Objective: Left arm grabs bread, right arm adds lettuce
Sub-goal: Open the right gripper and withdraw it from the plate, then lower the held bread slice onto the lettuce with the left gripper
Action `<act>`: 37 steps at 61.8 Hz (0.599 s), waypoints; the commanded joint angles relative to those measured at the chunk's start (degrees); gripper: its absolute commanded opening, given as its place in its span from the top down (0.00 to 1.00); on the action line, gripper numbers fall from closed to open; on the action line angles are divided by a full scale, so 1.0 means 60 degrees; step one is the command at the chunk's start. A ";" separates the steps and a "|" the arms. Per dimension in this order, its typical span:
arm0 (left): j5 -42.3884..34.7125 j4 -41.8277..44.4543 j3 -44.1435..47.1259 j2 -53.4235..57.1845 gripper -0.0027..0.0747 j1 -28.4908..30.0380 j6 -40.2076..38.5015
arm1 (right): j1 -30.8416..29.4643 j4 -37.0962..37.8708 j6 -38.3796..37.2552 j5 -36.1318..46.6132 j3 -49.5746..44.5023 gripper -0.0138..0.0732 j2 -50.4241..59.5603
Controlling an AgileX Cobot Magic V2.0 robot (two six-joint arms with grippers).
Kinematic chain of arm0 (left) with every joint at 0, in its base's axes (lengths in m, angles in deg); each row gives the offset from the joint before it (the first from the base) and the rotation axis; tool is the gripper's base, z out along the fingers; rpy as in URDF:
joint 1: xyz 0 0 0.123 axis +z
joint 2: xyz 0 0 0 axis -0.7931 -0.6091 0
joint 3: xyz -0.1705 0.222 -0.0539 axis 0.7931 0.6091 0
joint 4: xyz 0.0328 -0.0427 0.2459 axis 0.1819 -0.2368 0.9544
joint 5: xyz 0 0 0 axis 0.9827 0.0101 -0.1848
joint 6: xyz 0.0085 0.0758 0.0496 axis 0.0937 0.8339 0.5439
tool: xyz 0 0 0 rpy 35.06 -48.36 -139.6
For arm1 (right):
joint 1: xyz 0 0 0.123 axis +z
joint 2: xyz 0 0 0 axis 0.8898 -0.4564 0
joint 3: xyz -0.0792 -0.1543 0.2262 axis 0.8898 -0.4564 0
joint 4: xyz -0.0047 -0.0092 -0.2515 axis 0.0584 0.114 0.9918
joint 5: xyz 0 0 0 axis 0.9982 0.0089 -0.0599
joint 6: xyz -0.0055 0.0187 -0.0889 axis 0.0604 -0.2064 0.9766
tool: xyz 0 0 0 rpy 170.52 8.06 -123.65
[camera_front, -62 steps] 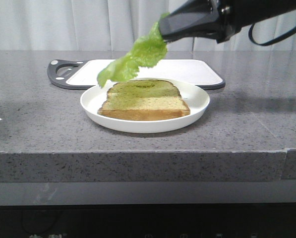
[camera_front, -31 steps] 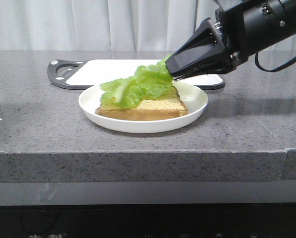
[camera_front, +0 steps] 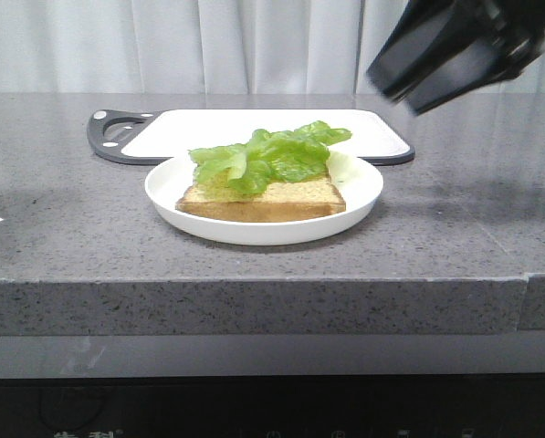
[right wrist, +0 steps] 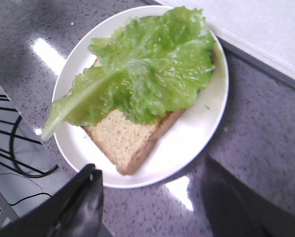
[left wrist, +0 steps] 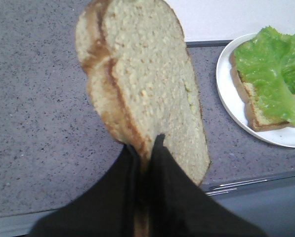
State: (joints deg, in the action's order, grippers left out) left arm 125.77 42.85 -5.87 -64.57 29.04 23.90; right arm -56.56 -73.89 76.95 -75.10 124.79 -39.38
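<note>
My left jaws were clamped on the bread, held above the table. My right jaws stood wide apart, empty, above the plate. Lettuce lay on the toast there.

Open air above lettuce

Bread: thick square slice, pale golden face, brown crust, held on edge, pinched at one corner by the left gripper. Lettuce: ruffled green leaf, laid flat over a toast slice.
</note>
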 commanded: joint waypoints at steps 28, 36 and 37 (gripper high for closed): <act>-0.3158 -0.8838 -0.0223 -0.2540 0.99 -0.0067 0.5619 | -0.0057 0.3387 -0.3839 -0.0503 -0.0598 0.31 0.5256; -0.3086 -1.0748 -0.0223 -0.3519 0.99 -0.0067 0.7387 | -0.0057 0.3387 -0.3839 -0.0435 -0.1014 0.31 0.5732; -0.3044 -1.1059 -0.0247 -0.3688 0.99 -0.0067 0.7588 | -0.0057 0.3387 -0.3839 -0.0435 -0.1048 0.31 0.5749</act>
State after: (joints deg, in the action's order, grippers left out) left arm 110.28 -12.30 -5.78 -84.05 29.04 62.19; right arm -56.56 -52.75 53.94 -80.57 118.39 -6.39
